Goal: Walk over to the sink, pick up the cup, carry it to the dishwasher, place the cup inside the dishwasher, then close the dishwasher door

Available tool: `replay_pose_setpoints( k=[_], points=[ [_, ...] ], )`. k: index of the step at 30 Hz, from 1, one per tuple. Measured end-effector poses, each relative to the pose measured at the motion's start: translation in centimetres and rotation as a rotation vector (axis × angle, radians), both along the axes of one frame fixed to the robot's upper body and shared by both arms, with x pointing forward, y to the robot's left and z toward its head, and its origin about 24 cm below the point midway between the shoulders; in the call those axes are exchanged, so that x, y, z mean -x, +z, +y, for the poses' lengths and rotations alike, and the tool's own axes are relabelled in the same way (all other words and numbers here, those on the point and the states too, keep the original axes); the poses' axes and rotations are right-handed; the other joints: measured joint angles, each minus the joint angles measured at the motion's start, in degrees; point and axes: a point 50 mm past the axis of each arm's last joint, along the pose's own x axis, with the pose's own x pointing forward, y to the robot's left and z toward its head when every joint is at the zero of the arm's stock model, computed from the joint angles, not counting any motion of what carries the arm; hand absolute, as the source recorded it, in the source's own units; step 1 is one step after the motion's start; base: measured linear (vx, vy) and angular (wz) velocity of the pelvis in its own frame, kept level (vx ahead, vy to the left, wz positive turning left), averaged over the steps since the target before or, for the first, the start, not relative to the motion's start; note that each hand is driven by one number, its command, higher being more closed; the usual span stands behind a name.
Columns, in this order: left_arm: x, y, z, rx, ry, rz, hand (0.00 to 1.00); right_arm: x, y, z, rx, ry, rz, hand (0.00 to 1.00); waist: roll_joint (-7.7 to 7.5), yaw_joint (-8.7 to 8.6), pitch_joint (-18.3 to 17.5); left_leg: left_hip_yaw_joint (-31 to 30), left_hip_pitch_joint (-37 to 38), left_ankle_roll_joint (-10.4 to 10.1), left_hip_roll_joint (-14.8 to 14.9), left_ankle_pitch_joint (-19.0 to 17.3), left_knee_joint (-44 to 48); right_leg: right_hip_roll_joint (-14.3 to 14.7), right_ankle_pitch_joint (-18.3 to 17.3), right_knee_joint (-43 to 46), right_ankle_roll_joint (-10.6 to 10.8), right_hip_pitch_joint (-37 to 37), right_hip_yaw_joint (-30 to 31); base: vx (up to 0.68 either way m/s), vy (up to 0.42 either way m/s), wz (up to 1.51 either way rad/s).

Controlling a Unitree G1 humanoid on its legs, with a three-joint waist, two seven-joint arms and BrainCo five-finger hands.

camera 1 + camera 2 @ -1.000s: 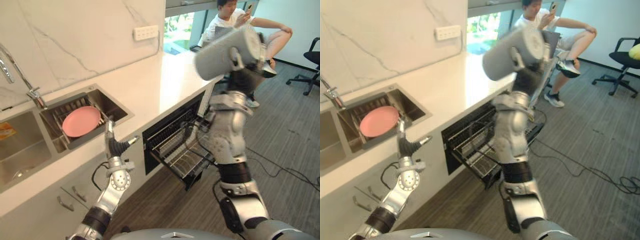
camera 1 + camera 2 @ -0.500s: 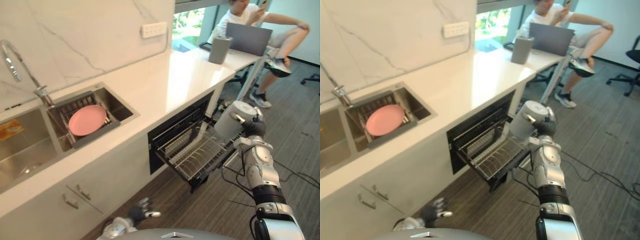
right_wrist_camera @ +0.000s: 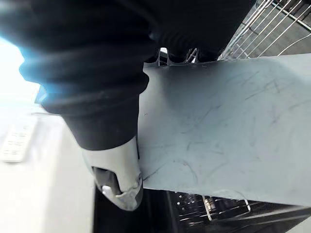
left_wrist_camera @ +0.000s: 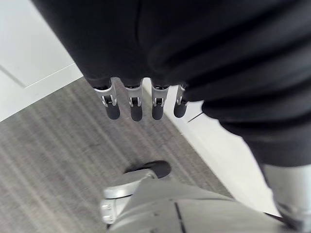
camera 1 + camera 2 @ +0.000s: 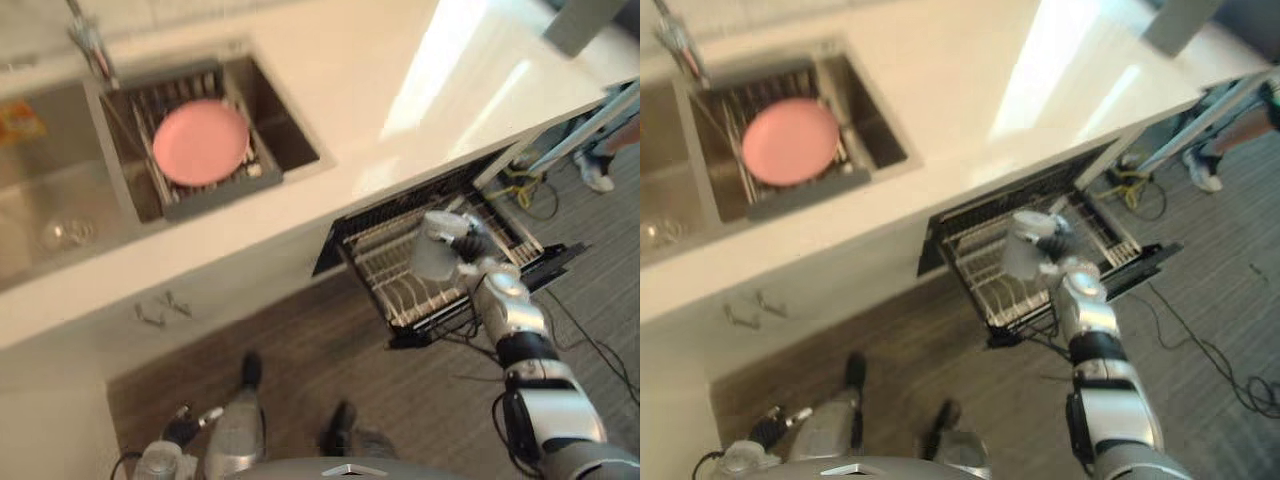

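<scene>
Right wrist view tells me most: the cup (image 3: 218, 126) lies against the right hand (image 3: 97, 82), with the thumb (image 3: 119, 182) pressed on its near wall and the fingers (image 3: 176, 56) hooked over the far side, so the hand is clamped on it. From the head camera I see the cup held over the pulled-out rack (image 5: 395, 285) of the dishwasher (image 5: 345, 232), close above the wires; I cannot tell whether it touches them. I judge this to be the placing step, with the cup not yet set down. Next I would lower it into a free spot between the tines, spread the fingers, and draw the hand out without snagging wire. After that the door (image 5: 545, 265) needs closing. The left hand (image 4: 131, 104) hangs low over the floor (image 4: 48, 145), fingers straight and holding nothing.
</scene>
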Motion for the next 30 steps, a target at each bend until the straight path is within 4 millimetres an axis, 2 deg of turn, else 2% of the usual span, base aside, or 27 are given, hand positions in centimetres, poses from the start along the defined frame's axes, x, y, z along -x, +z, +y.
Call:
replay_pose_setpoints(
  k=[3,7,9,13,14,18,23,25,30],
  points=[
    [-1.5,0.6,0.4,-0.010,0.011,-0.054,0.00,-1.4,4.1,-0.3,0.026,-0.048,-0.106,1.00,-0.04,0.91,4.5,-0.9,-2.3,0.1,0.0,0.5,0.0,-0.1,0.0,1.4,0.0,-2.3,0.4,-0.07,0.002,0.17],
    [-1.6,0.6,0.3,0.053,0.039,-0.050,0.00,-2.0,5.8,-0.6,0.072,-0.087,-0.121,1.00,0.07,2.57,5.1,-1.6,-7.4,0.0,0.0,-0.9,4.0,-0.3,-0.2,3.8,-0.3,-6.1,2.3,-0.03,0.014,0.07],
    [-1.5,0.4,0.3,0.088,0.060,-0.027,0.00,-2.3,6.0,-0.7,0.097,-0.101,-0.103,1.00,0.20,3.11,5.2,-2.3,-9.8,0.1,0.1,-2.1,7.0,-0.1,-0.3,4.4,-0.6,-7.3,3.2,-0.04,0.004,0.05],
    [-2.8,0.5,0.3,0.067,0.085,-0.023,0.00,-3.1,6.5,0.0,0.164,-0.073,-0.051,1.00,0.95,3.91,5.8,-2.3,-14.9,0.3,1.1,-3.0,10.7,0.5,-0.9,5.4,-1.3,-11.0,3.5,-0.11,-0.011,-0.04],
    [-3.9,0.8,0.1,0.082,0.106,-0.040,0.00,-3.3,6.4,0.2,0.184,-0.070,-0.022,1.00,1.85,4.15,6.5,-2.3,-16.7,0.1,1.8,-2.9,11.5,0.9,-1.6,6.5,-2.2,-12.7,3.6,-0.13,-0.026,-0.05],
    [-5.6,1.2,-0.9,0.114,0.147,-0.069,0.00,-3.2,4.8,-0.1,0.203,-0.106,0.080,1.00,3.09,5.16,7.6,-2.3,-19.2,0.1,2.4,-1.5,11.1,0.9,-2.5,9.8,-2.6,-16.9,3.9,-0.09,-0.021,-0.04],
    [-7.0,1.5,-2.6,0.184,0.218,-0.104,0.00,-3.2,5.4,-0.3,0.270,-0.147,0.072,1.00,3.32,5.07,7.7,-1.9,-21.6,-0.1,2.4,-1.2,11.1,-0.2,-4.1,14.5,-2.6,-21.6,4.7,-0.02,-0.016,-0.06],
    [-7.8,1.9,-2.6,0.150,0.232,-0.116,0.00,-3.3,5.8,-0.2,0.295,-0.153,0.062,1.00,3.41,5.11,7.8,-1.6,-22.4,-0.3,2.5,-1.0,10.9,-0.6,-4.7,16.3,-2.5,-23.4,4.6,0.00,-0.027,-0.02],
    [-8.4,2.3,-2.7,0.077,0.287,-0.089,0.00,-4.1,7.4,1.5,0.334,-0.131,0.007,1.00,3.68,4.66,8.0,-0.5,-22.8,-0.5,3.0,0.5,10.1,-1.3,-6.8,20.3,-2.9,-25.8,4.7,0.05,-0.071,0.01]
  ],
)
